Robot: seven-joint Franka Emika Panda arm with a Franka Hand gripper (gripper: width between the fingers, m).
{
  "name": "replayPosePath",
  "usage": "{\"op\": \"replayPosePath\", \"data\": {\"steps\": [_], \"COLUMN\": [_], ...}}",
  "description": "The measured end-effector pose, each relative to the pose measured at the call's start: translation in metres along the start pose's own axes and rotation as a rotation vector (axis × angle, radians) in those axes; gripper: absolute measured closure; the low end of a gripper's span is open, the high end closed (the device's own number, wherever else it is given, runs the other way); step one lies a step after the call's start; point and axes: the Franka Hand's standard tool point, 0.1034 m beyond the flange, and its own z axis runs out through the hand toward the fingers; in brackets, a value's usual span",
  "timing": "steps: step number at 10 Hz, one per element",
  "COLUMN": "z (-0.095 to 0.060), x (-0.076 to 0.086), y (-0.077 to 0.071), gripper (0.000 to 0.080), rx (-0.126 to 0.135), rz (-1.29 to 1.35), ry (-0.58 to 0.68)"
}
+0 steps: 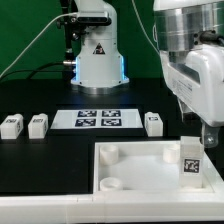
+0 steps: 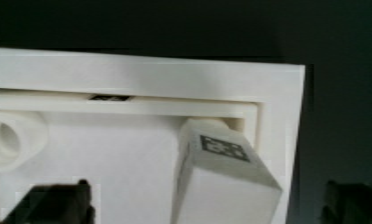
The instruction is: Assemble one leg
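A: Going from the exterior view's left, what lies on the table?

B: Two spare legs side by side, then the marker board, then another spare leg. Nearer the camera sits the tabletop plate with its round corner sockets, and at its corner on the exterior view's right stands the leg, upright, tag outward.

A: How would that leg handle?

B: It looks like a small rigid plastic block, so probably light, stiff and not fragile, though its smooth faces may slip. The plain side faces near the top seem the best place to pinch.

A: And the gripper?

B: The gripper sits directly above the leg. In the wrist view both fingertips stand wide of it, clear on each side, so the jaws are spread and hold nothing.
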Motion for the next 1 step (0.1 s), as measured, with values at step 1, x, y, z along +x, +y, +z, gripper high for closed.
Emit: {"op": "replayPosePath", "data": {"steps": [1], "z": [0.0006], "x": [0.0001], "y": [0.0003], "gripper": [0.015], "rx": [-0.001], "rz": [-0.001], "ry": [0.0]}}
